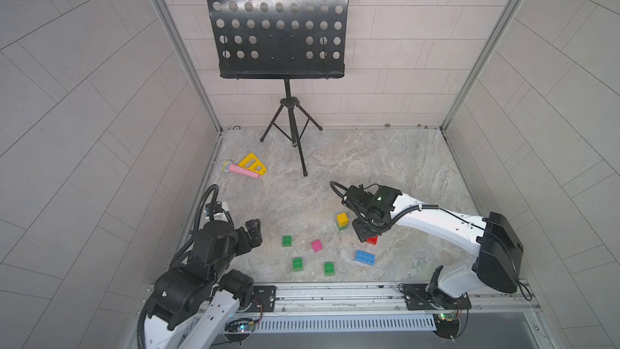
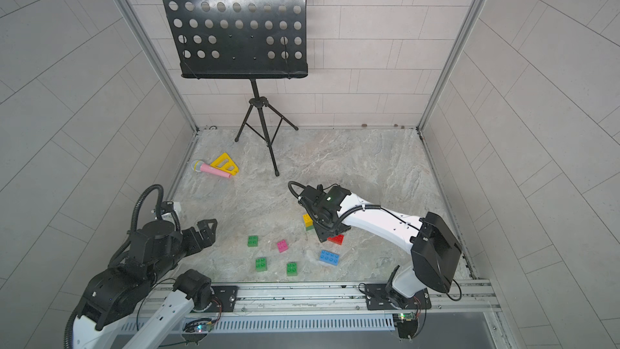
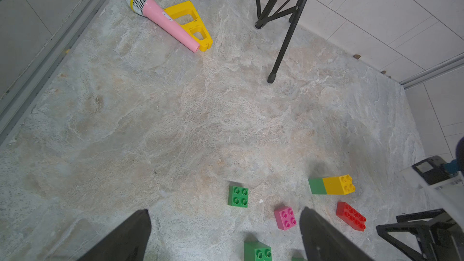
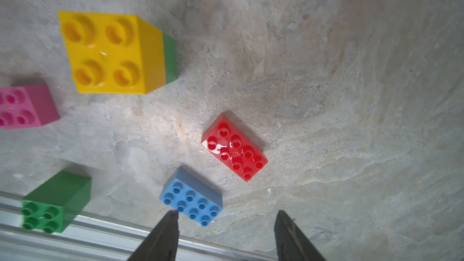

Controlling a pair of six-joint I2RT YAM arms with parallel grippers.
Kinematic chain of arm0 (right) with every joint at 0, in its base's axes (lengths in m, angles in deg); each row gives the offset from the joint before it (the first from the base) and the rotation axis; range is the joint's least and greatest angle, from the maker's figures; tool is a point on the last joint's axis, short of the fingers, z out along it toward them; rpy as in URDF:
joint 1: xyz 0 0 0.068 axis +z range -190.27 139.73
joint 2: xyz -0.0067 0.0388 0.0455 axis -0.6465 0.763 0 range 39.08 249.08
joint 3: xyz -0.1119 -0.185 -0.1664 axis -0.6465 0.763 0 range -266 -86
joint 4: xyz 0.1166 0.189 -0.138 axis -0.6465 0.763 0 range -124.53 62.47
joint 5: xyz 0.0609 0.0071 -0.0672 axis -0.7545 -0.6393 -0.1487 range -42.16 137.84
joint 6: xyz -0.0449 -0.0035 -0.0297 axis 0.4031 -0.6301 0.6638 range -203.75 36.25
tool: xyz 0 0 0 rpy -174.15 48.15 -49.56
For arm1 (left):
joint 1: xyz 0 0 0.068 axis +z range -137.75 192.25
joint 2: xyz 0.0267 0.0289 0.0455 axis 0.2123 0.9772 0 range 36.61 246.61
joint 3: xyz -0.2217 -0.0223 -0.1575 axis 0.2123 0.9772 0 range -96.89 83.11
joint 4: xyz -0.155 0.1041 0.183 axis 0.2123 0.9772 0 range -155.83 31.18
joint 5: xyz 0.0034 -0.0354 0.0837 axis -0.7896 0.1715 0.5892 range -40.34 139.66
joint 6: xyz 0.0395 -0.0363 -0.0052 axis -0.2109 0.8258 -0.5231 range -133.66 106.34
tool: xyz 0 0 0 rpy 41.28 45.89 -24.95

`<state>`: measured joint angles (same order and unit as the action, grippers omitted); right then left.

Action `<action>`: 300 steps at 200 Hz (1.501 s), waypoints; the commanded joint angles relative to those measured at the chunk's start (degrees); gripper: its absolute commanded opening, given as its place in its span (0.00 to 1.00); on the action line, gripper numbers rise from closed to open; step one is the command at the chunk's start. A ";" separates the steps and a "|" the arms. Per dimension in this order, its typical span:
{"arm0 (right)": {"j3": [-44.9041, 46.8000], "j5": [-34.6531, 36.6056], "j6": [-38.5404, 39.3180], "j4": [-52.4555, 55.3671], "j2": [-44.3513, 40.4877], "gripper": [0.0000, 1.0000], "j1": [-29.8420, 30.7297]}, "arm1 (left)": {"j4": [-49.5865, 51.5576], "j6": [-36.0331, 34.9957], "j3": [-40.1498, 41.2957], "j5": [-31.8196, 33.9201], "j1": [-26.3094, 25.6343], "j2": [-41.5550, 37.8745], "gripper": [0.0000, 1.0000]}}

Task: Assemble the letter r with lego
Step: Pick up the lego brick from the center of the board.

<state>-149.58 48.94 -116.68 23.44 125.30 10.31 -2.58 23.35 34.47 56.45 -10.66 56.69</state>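
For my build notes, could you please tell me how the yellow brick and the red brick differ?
The yellow brick is squarish with four studs; the red brick is longer with eight. The yellow brick sits stacked on a green brick; the red brick lies alone, directly on the table. Both are glossy plastic with their studs facing up.

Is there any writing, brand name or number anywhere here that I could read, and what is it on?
None can be read.
Studs of the yellow brick and the red brick: no lettering shows.
The music stand: plain black.
The pink toy microphone: tiny marks, too small to read.
The circuit board below the rail: too small to read.
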 commanded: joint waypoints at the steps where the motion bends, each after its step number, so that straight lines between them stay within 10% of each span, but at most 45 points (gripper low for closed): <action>1: 2.99 4.33 6.02 -4.87 -1.40 0.66 -0.52 | -0.66 -0.55 -0.11 0.41 -0.07 0.78 1.00; 126: 8.90 -4.96 4.48 -14.36 9.54 0.70 -8.99 | -0.20 -0.45 -0.14 0.15 -0.03 2.49 1.00; 210: 8.83 -5.94 1.60 -13.86 8.38 0.49 -14.24 | -0.08 -0.17 -0.14 0.86 -0.02 2.64 1.00; 300: 7.68 -6.72 -1.29 -11.16 6.21 0.58 -14.45 | -0.18 -0.48 -0.22 0.24 -0.04 3.65 1.00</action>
<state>-141.07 41.99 -116.68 10.68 133.56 -3.94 -2.56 23.33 34.45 56.18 -10.66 60.19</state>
